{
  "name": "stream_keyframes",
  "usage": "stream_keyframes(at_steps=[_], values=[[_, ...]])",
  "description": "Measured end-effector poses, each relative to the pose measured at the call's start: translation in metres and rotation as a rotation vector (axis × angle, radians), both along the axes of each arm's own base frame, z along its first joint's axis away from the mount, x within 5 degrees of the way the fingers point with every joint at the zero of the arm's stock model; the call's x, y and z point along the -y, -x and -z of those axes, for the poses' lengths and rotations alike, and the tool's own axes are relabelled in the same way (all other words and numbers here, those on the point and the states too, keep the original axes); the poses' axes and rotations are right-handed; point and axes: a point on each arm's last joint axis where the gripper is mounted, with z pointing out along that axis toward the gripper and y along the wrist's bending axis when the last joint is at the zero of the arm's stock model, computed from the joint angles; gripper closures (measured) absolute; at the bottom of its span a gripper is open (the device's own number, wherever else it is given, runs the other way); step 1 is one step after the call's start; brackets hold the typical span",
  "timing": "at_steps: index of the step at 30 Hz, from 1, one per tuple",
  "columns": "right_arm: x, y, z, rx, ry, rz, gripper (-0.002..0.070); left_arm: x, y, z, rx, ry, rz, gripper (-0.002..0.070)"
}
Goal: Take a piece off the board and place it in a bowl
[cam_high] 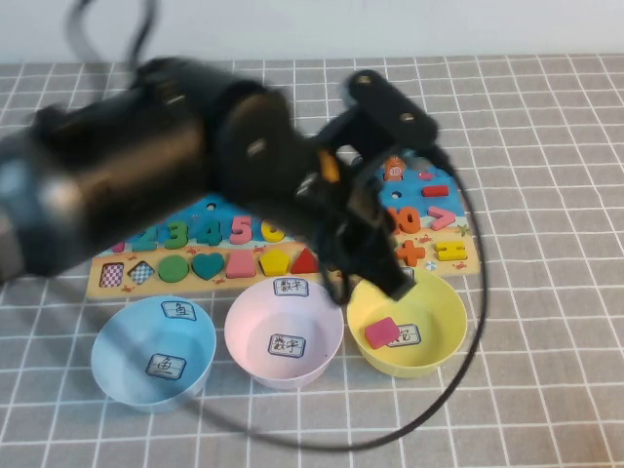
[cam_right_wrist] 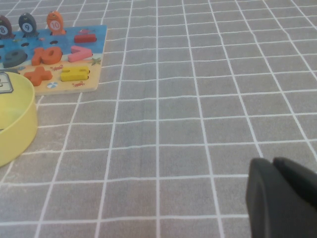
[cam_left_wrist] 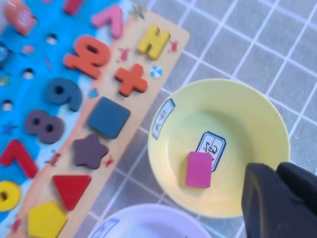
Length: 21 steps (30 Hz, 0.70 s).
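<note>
High view: magenta rounded-square piece [cam_high: 381, 331] lying flat inside the yellow bowl [cam_high: 441, 346], lower right of centre, touching the white label on the bowl floor and free of any grip. Left gripper [cam_high: 390, 283] hanging over the bowl's upper-left rim at the end of the big blurred left arm [cam_high: 146, 175]; fingertips seemingly pressed together around nothing in the left wrist view, lower right corner [cam_left_wrist: 280, 198], just beside the piece [cam_left_wrist: 199, 169]. Right gripper [cam_right_wrist: 282, 193] low over bare grey checked cloth [cam_right_wrist: 198, 99], lower right of its own wrist view, absent from the high view; fingers together there too, empty. Wooden puzzle board [cam_high: 444, 268] behind the bowls, largely hidden by the arm. Pink bowl [cam_high: 284, 336] and light blue bowl [cam_high: 153, 353] to the left along the bottom. Placement probably done. Risk from here: a careless lift or sideways swing clipping the yellow rim and tipping the light bowl, spilling the piece; trailing black cable [cam_high: 468, 322] draped past the bowl's right side, likely to snag or drag it.
</note>
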Motion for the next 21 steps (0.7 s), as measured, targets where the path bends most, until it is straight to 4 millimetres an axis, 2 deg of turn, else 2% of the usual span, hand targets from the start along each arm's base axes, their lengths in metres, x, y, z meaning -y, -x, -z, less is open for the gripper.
stream_keyframes(at_steps=[2, 7, 13, 16, 21], values=[[0.000, 0.000, 0.000, 0.000, 0.000, 0.000, 0.0694, -0.016, 0.011, -0.006, 0.043, 0.047, -0.019, 0.0671], [0.000, 0.000, 0.000, 0.000, 0.000, 0.000, 0.0694, -0.061, 0.041, -0.007, 0.126, 0.145, -0.086, 0.0675], [0.000, 0.000, 0.000, 0.000, 0.000, 0.000, 0.0694, -0.112, 0.087, -0.013, 0.288, 0.320, -0.137, 0.0676], [0.000, 0.000, 0.000, 0.000, 0.000, 0.000, 0.0694, -0.133, 0.109, -0.004, 0.339, 0.377, -0.150, 0.0676], [0.000, 0.000, 0.000, 0.000, 0.000, 0.000, 0.0694, -0.153, 0.130, 0.012, 0.353, 0.397, -0.154, 0.0676]])
